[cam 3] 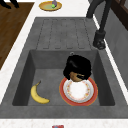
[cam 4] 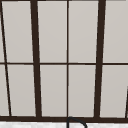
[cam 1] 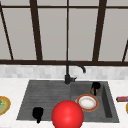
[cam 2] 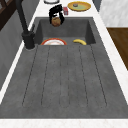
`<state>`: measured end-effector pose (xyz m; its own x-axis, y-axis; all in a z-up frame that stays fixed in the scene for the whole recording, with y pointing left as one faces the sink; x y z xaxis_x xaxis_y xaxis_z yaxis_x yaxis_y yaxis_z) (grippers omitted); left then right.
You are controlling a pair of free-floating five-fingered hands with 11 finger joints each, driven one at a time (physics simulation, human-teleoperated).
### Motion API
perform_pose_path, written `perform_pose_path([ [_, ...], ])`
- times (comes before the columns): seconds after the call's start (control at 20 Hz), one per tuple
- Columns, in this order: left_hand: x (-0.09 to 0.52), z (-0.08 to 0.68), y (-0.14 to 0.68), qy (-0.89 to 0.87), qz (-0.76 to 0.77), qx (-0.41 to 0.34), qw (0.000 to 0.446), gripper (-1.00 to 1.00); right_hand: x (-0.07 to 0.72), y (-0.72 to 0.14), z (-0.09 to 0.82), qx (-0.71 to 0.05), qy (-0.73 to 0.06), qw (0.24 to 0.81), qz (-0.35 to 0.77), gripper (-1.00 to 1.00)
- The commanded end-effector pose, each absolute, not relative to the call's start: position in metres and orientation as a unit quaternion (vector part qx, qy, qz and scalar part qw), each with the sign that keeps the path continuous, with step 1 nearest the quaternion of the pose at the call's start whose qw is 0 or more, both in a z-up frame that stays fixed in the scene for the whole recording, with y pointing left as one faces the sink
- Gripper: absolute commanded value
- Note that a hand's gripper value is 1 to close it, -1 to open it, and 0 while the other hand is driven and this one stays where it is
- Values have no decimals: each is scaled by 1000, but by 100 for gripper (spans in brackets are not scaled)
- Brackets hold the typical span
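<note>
Right robot hand (cam 1: 96, 86) grasps a brown ball (cam 3: 75, 76) above the plate's (cam 3: 78, 91) rear rim, near the basin's back wall. Left robot hand (cam 1: 37, 113) clenched, well left of the plate.

Matt grey sink (cam 1: 50, 92) (stone-like), glossy plate (cam 1: 87, 102)

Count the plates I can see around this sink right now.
3: a red-rimmed plate in the basin under the right hand, and a yellow plate on each counter. Others may be hidden.
</note>
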<state>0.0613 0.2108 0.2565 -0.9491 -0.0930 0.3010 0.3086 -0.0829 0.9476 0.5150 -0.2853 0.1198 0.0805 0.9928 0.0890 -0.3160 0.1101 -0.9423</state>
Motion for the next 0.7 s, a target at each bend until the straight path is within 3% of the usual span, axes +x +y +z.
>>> perform_pose_path([
  [0.0,61,257,211,-663,-731,-81,137,0,492,-303,148,-404,-420,621,524,100],
  [0.65,61,257,211,-663,-731,-81,137,0,396,-363,212,-391,-429,623,524,100],
])
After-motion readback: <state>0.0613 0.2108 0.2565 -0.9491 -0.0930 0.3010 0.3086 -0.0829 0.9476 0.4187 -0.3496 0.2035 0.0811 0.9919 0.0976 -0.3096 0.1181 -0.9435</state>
